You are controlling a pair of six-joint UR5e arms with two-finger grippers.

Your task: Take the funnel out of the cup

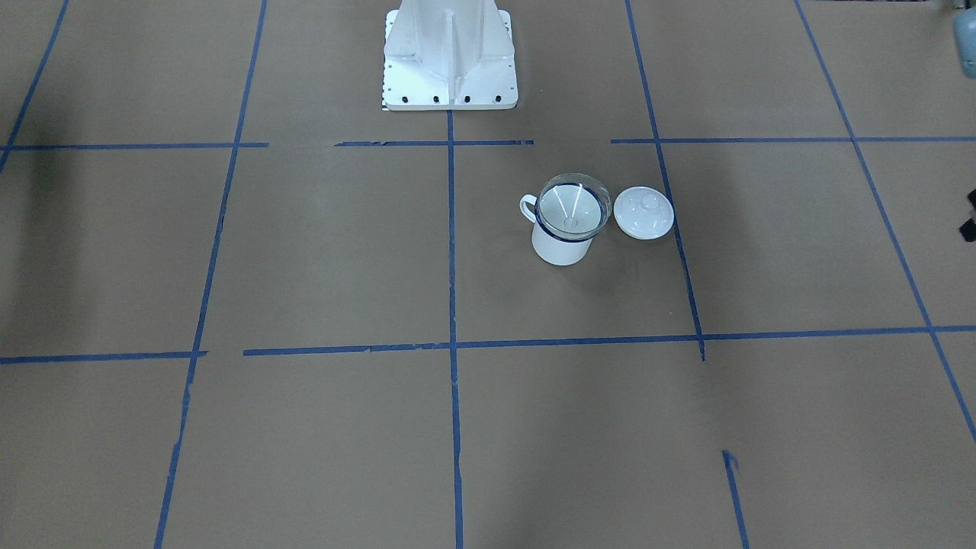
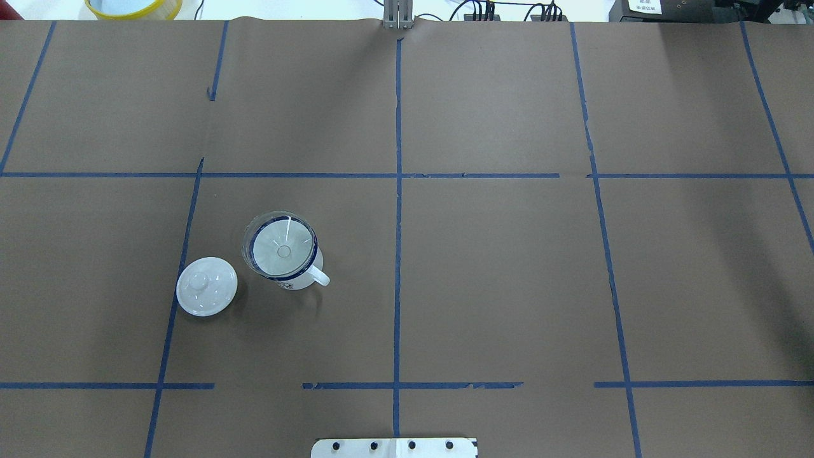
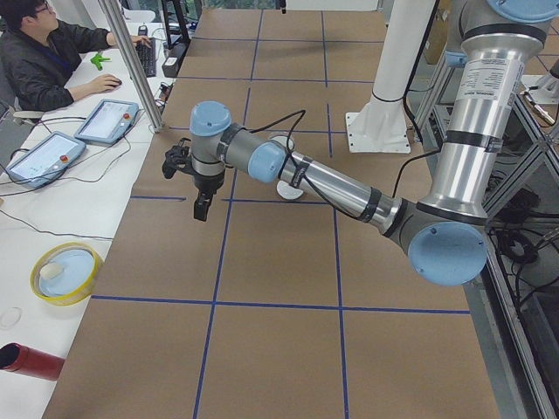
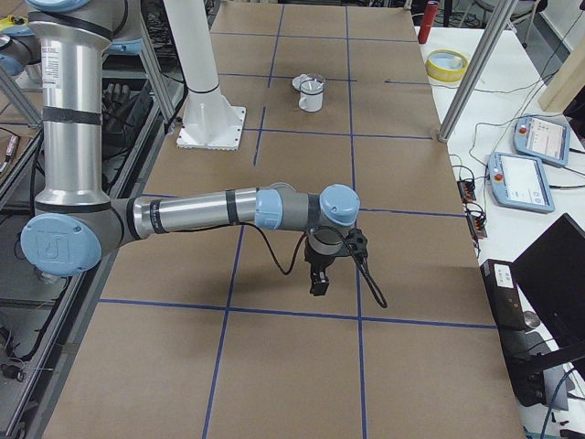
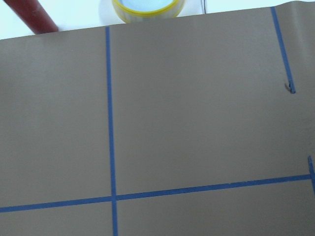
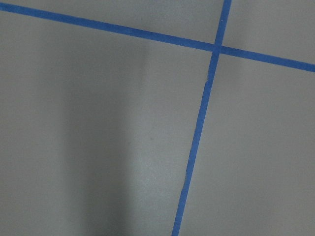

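Observation:
The cup (image 1: 560, 248), a white enamel mug with a dark blue rim, stands upright on the brown table, on the robot's left half. The clear funnel (image 1: 573, 204) sits in its mouth, wide rim up. Both also show in the overhead view: the cup (image 2: 306, 277) and the funnel (image 2: 282, 245). My left gripper (image 3: 201, 209) hangs over the table's left end, far from the cup. My right gripper (image 4: 318, 285) hangs over the right end. Each shows only in a side view, so I cannot tell whether it is open or shut.
A white round knobbed lid (image 2: 206, 285) lies flat beside the cup, away from its handle. The white robot base (image 1: 450, 61) stands at the table's near edge. A yellow-rimmed bowl (image 2: 133, 6) and a red cylinder (image 5: 29, 14) lie off the table's far left corner. An operator (image 3: 44, 52) sits beyond.

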